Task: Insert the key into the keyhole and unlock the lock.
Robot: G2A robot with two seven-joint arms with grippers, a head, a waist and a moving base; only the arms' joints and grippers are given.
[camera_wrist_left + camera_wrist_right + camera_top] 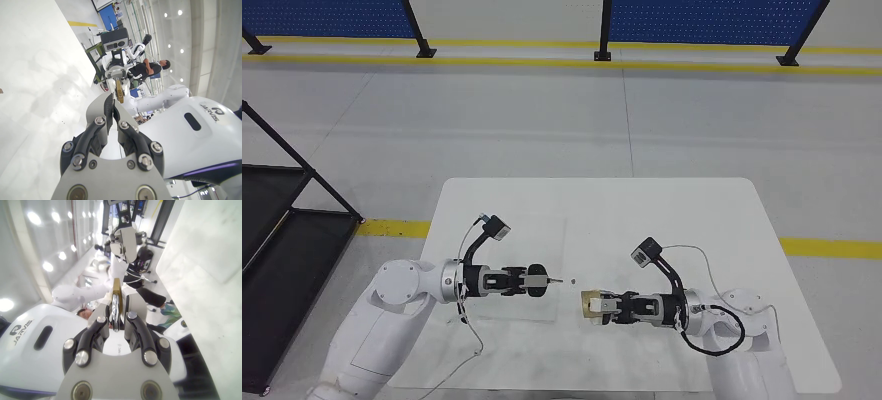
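Left of the lock, the left end effector hangs over the white counter. It is clenched on the small key, whose tip points at the lock, with a gap between them. The brass lock is up off the counter, grasped by the right end effector, its shackle back between the fingers.

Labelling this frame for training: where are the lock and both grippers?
lock (117,286), right wrist view, on its brass body.
left gripper (113,103), left wrist view, between its closed fingertips.
right gripper (602,305), top view, between its fingertips at the lock.
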